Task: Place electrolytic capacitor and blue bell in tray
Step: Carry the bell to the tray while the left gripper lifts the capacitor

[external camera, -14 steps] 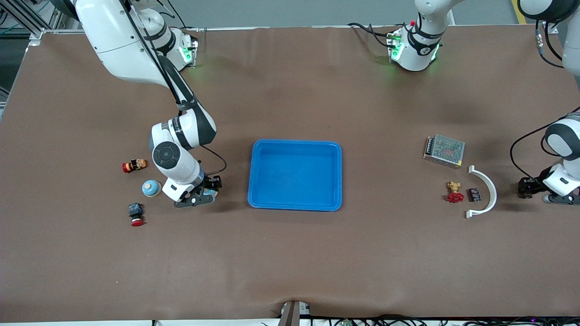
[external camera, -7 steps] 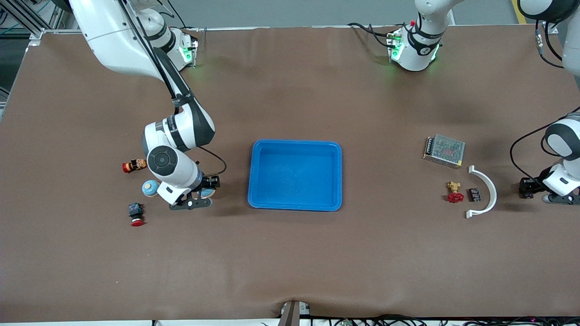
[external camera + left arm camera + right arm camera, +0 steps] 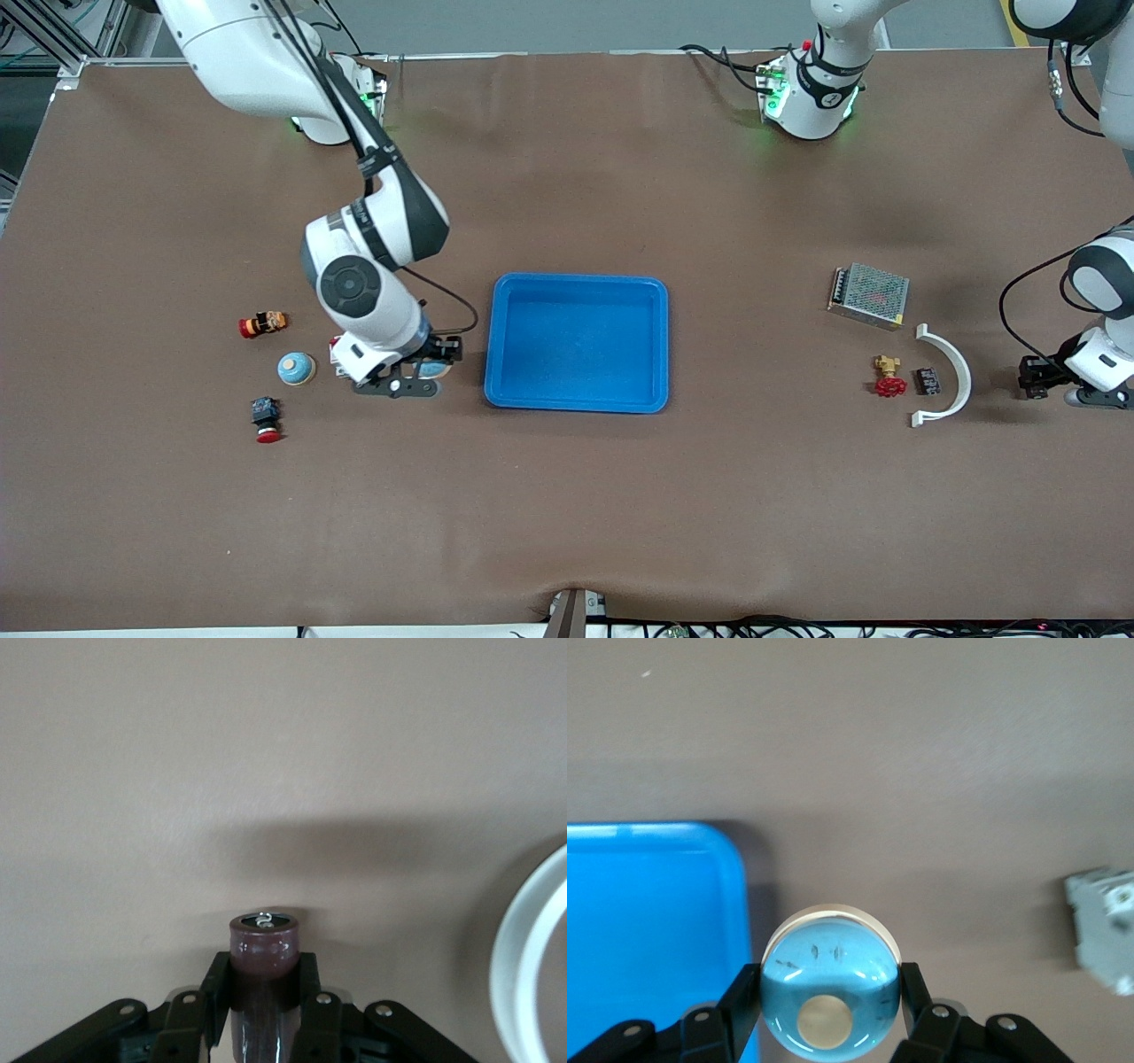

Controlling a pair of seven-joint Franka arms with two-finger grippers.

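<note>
From the front I only see my right hand (image 3: 415, 377) raised beside the tray (image 3: 577, 282) at the right arm's end, its load mostly hidden; the right wrist view settles it, the fingers (image 3: 914, 992) clamped on a glossy blue bell (image 3: 829, 1001) with a pale round knob, right next to the tray's rim. The left wrist view likewise shows my left hand (image 3: 263, 992) clamped on the electrolytic capacitor (image 3: 263, 948) (dark maroon can, metal-topped), which the front view does not resolve; that hand sits low at the left arm's end of the worktop (image 3: 567, 496), near the white curved piece (image 3: 952, 372). A second blue bell-like dome (image 3: 296, 368), two red-capped buttons (image 3: 262, 324), a red valve (image 3: 889, 377) and a mesh-topped box (image 3: 869, 294) lie around.
</note>
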